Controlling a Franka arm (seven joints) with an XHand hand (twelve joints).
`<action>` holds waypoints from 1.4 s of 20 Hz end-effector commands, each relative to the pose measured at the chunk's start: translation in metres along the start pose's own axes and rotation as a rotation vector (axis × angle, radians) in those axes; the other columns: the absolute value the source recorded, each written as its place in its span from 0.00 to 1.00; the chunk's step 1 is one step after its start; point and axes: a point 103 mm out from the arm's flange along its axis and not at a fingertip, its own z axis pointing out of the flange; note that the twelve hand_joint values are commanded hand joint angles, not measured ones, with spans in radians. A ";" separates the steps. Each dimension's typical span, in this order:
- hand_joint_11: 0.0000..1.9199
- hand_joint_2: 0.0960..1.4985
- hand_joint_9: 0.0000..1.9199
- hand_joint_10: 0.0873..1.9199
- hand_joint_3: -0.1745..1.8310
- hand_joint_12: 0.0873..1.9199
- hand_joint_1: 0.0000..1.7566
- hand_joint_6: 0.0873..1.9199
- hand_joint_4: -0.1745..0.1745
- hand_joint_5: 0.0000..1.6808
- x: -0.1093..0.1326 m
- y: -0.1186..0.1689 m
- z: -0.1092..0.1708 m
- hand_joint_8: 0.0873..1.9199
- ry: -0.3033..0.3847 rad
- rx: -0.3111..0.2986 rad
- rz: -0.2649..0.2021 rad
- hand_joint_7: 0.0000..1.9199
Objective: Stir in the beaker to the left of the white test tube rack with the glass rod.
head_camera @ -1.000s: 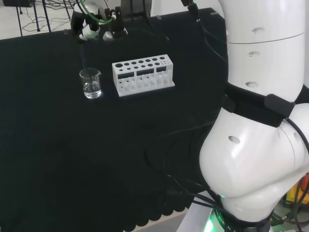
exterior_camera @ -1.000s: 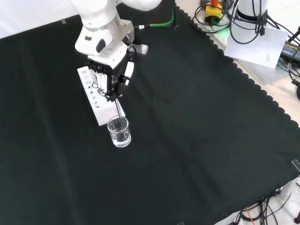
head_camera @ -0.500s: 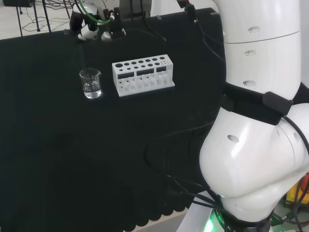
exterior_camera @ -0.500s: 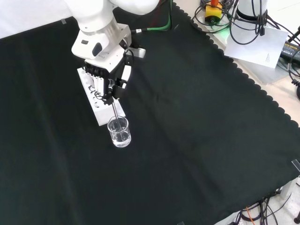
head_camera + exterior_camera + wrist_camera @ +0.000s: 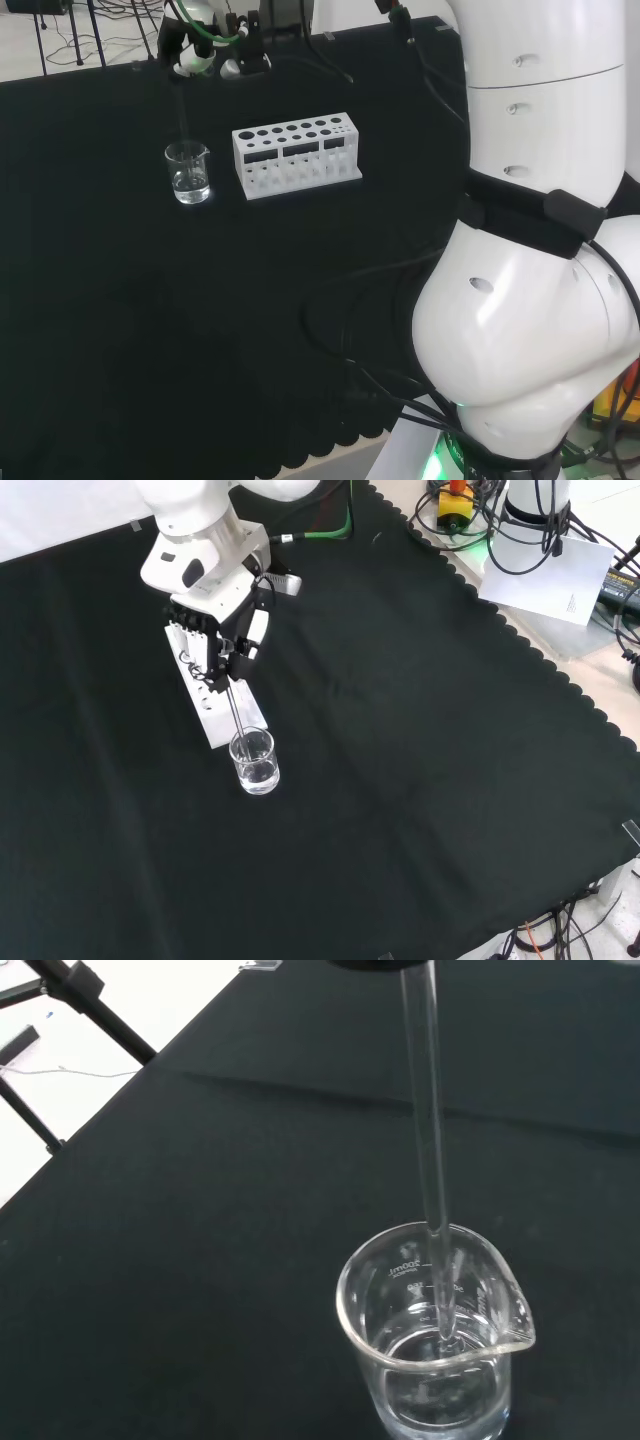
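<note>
One beaker (image 5: 253, 761) stands on the black surface (image 5: 420, 760), directly below my hand (image 5: 222, 645) and just beside the end of the white rack (image 5: 215, 705) in the front view. My fingers are curled round the top of the glass rod (image 5: 428, 1150), which hangs nearly upright, its lower end inside the beaker. Beaker is clear glass with a spout, holding a little clear liquid.
</note>
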 end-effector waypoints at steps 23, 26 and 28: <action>0.71 0.71 0.85 0.34 0.09 0.31 0.73 0.31 0.00 0.59 0.025 0.007 -0.002 0.58 0.003 -0.011 -0.060 0.56; 0.71 0.71 0.85 0.34 0.09 0.31 0.73 0.31 0.00 0.59 0.017 0.011 -0.003 0.58 0.002 -0.012 -0.050 0.56; 0.71 0.71 0.85 0.34 0.09 0.31 0.73 0.31 0.00 0.59 0.012 0.012 -0.005 0.58 -0.001 -0.018 -0.046 0.56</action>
